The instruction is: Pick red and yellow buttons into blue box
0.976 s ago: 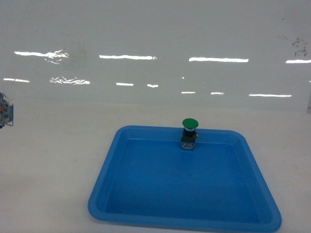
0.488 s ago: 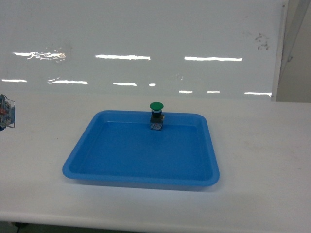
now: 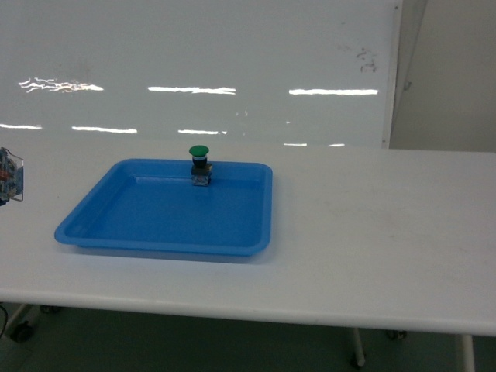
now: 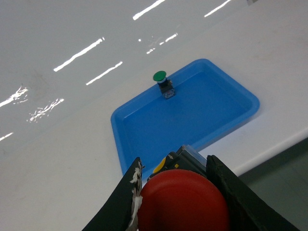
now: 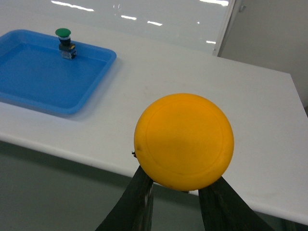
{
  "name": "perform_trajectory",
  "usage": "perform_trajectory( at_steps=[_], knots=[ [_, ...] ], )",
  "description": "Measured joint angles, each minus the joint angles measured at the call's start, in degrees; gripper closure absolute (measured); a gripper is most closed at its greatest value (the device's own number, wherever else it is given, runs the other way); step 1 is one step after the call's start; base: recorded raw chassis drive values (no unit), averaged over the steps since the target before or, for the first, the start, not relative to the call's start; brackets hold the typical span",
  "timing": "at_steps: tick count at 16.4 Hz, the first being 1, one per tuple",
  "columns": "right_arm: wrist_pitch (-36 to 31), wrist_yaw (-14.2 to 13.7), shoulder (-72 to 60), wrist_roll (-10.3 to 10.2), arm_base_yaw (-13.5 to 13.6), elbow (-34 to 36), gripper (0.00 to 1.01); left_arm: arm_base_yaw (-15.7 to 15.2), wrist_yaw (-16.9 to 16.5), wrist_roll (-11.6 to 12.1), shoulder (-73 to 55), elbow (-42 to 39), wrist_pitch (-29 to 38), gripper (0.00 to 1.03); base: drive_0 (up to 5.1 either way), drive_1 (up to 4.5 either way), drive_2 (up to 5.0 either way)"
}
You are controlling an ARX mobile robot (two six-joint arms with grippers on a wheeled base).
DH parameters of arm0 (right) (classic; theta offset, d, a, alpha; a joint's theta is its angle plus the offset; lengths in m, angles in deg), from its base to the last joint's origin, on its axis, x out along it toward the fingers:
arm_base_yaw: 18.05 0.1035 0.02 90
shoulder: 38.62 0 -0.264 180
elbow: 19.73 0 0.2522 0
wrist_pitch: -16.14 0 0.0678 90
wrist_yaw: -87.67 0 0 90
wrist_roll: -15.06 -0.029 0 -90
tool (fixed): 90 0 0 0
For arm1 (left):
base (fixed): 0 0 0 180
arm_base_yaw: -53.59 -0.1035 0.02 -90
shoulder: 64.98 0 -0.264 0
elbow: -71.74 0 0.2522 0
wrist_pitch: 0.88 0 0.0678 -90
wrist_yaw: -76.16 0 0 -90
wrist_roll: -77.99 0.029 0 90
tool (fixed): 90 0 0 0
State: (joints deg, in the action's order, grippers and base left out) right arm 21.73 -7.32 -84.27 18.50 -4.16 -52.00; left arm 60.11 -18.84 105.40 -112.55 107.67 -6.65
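The red button [image 4: 183, 202] fills the bottom of the left wrist view, and my left gripper [image 4: 175, 166] is shut on it, one black finger on each side of its cap. In the right wrist view my right gripper [image 5: 177, 185] is shut on the yellow button [image 5: 184, 140], held above the table's front edge. At the left edge of the head view a small clear-and-blue part [image 3: 9, 177] shows; I cannot tell what it is. Neither gripper shows plainly in the head view. The blue box is the shallow blue tray on the table.
A shallow blue tray [image 3: 155, 225] lies on the left half of the white table [image 3: 372, 232]. A green-capped button [image 3: 200, 159] stands at the tray's far rim. A glossy white wall runs behind, and the table's front edge [image 3: 310, 316] is near.
The head view has pulled back and swung right. The tray and green button now look smaller and lie further left. The table's front edge and the floor have come into view.
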Motion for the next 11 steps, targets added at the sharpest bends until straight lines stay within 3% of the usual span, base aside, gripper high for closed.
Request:
perform_trajectory(
  at_steps=[11],
  knots=[
    [-0.04,0.0,0.02,0.0,0.0,0.02,0.81,0.02,0.0,0.02,-0.02,0.0,-0.09,0.7,4.6,-4.05,-0.3]
  ],
)
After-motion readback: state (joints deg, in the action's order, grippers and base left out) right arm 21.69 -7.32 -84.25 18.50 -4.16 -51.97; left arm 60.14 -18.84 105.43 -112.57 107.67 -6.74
